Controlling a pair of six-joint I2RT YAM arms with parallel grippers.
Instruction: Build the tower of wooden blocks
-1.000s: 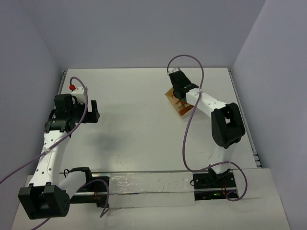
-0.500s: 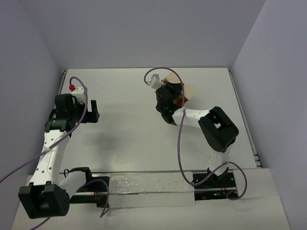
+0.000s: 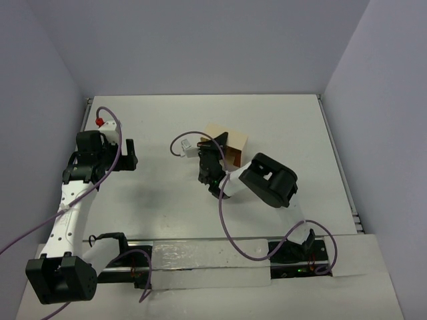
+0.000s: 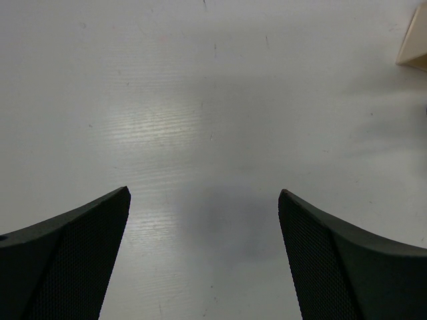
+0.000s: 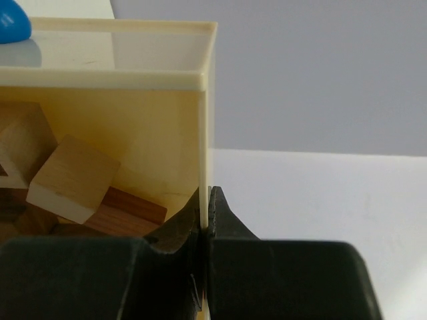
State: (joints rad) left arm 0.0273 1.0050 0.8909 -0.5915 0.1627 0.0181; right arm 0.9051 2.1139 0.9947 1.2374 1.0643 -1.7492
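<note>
– Right wrist view first: what has your right hand [image 5: 205,200] got?

– Its jaws are pinched shut on the thin side wall of the pale wooden box [image 5: 120,79], one finger inside and one outside.

– And where are the wooden blocks [image 5: 23,143]?

– Loose inside that box, jumbled rather than stacked. You can see a pale cube [image 5: 73,177] leaning on a reddish-brown bar [image 5: 133,208], close to the gripped wall. Others to the left are cut off by the edge of the view. A blue thing [image 5: 10,23] shows at the top left corner, too little of it to name.

– What does the top external view give you?

– The box near the middle of the desk [image 3: 167,220], looking tipped, with its darker inside turned toward the arm bases. Your right arm is folded low beside it. You cannot tell whether the box touches the desk.

– Your left hand [image 4: 203,193]?

– Jaws wide with nothing between them, over bare desk at the left side, well apart from the box. Its own camera catches only one box corner at the top right edge.
</note>
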